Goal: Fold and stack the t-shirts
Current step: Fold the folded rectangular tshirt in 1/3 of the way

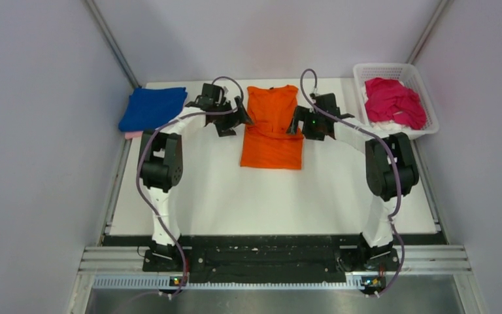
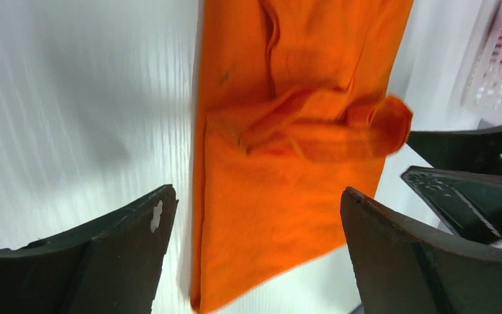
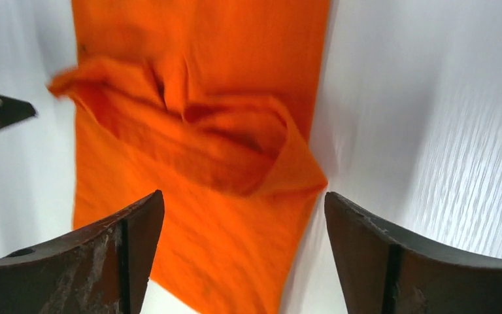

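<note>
The left gripper (image 2: 256,196) and right gripper (image 3: 243,199), both spread empty, flank the part-folded orange t-shirt (image 1: 271,140) near the table's (image 1: 268,196) far edge, seemingly to fold it.

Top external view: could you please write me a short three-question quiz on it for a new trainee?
1. Fill in: the folded royal blue t-shirt lies at the table's far ____ corner.
2. True or false: the magenta t-shirt lies in the white basket.
3. Which shirt lies between the left gripper and the right gripper? A) the royal blue t-shirt B) the orange t-shirt C) the magenta t-shirt
Key: 1 left; 2 true; 3 B.
</note>
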`<action>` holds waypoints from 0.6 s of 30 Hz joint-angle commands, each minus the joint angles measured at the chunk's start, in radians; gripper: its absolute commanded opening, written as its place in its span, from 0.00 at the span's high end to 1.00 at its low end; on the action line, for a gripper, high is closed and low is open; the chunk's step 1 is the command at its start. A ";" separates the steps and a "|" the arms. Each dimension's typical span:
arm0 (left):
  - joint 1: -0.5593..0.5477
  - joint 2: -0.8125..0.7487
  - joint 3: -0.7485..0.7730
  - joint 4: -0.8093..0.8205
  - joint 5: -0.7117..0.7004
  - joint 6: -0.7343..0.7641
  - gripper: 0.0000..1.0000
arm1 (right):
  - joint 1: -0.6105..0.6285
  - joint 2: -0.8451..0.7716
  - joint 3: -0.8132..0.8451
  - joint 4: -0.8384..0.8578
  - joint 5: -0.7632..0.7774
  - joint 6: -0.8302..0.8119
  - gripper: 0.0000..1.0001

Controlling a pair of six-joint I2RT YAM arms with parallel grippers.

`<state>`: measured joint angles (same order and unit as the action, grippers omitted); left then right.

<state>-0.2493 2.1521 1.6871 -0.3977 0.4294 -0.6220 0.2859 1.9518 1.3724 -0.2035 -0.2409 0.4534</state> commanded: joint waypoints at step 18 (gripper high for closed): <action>-0.001 -0.604 -0.699 0.049 -0.010 -0.005 0.01 | 0.211 -0.035 -0.075 0.155 0.069 -0.087 0.01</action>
<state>-0.2501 1.6024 1.0092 -0.3862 0.4034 -0.6125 0.5007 1.8412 1.1965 -0.1356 -0.1802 0.3687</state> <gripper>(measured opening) 0.991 0.985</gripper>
